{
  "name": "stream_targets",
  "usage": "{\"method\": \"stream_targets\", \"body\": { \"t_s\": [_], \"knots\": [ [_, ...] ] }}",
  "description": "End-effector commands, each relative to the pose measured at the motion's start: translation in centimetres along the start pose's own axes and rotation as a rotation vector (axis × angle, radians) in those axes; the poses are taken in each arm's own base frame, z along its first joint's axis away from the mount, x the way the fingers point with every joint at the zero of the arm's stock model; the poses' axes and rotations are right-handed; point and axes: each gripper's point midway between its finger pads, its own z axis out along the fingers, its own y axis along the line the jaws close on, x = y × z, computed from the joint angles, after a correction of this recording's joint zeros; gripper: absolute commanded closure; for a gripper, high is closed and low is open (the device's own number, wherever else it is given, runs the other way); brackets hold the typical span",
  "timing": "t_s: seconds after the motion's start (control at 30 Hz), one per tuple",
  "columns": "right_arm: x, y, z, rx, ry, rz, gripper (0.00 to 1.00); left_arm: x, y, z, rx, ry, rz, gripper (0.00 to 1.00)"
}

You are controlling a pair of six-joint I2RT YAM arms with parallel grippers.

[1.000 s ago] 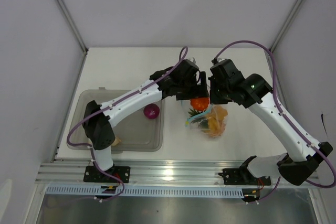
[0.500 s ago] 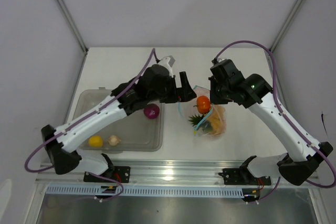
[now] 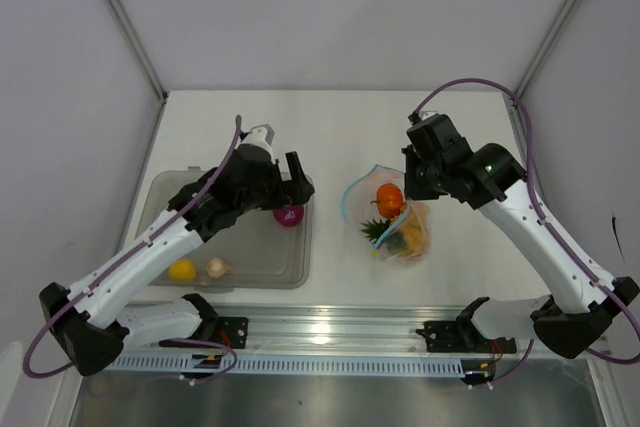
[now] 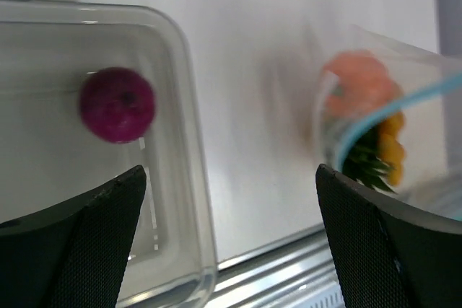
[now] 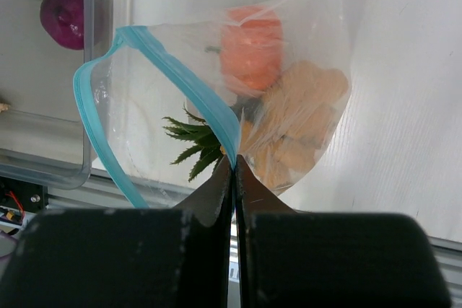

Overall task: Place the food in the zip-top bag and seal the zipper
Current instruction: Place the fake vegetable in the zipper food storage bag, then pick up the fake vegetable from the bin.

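Within right hand [image 5: 232, 177] pinch: zipper [image 5: 193, 95]

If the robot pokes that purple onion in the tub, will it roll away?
Probably, yes. The purple onion looks round and smooth, so a poke would likely send it rolling. The tub wall beside it should stop it soon. It looks like a small toy, so it is likely light and firm, not squishy.

White L arm [image 3: 140, 252] + R arm [image 3: 545, 242], blk joints, purple cables [image 3: 470, 83]
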Motion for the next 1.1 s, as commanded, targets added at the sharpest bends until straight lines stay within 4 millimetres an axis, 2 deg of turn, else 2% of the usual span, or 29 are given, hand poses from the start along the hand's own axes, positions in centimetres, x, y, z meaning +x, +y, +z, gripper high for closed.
{"method": "stream_targets", "body": {
  "t_s": [0.0, 0.07, 0.2, 0.23, 0.3, 0.4, 0.5, 0.73, 1.07],
  "knots": [
    [-0.5, -0.5, -1.0, -0.003, -0.040, 0.002, 1.00, 0.1, 4.9, 0.5, -0.173, 0.041, -0.009, 0.00],
    [-0.3, -0.6, -1.0, -0.004, -0.036, 0.002, 1.00, 0.1, 6.6, 1.3, -0.238, 0.065, -0.064, 0.01],
    [-0.4, -0.5, -1.4, -0.010, -0.043, 0.009, 1.00, 1.6, 8.6, 3.3, -0.256, 0.131, -0.157, 0.01],
    [-0.4, -0.6, -1.5, -0.012, -0.047, 0.011, 1.00, 1.9, 8.3, 3.7, -0.226, 0.150, -0.171, 0.00],
    [-0.4, -0.6, -1.7, -0.012, -0.051, 0.012, 1.00, 2.5, 9.1, 5.0, -0.216, 0.157, -0.197, 0.00],
    [-0.2, -0.7, -1.6, -0.008, -0.046, 0.011, 1.00, 3.1, 8.8, 6.8, -0.123, 0.184, -0.267, 0.00],
    [-0.2, -0.7, -1.6, -0.010, -0.043, 0.011, 1.00, 5.0, 9.6, 8.2, -0.077, 0.243, -0.335, 0.00],
    [-0.1, -0.7, -1.5, -0.004, -0.035, 0.007, 1.00, 5.0, 11.2, 10.8, -0.096, 0.231, -0.360, 0.00],
    [0.0, -0.7, -1.2, -0.003, -0.027, 0.005, 1.00, 6.1, 12.9, 12.7, -0.156, 0.255, -0.390, 0.00]
  ]
}}
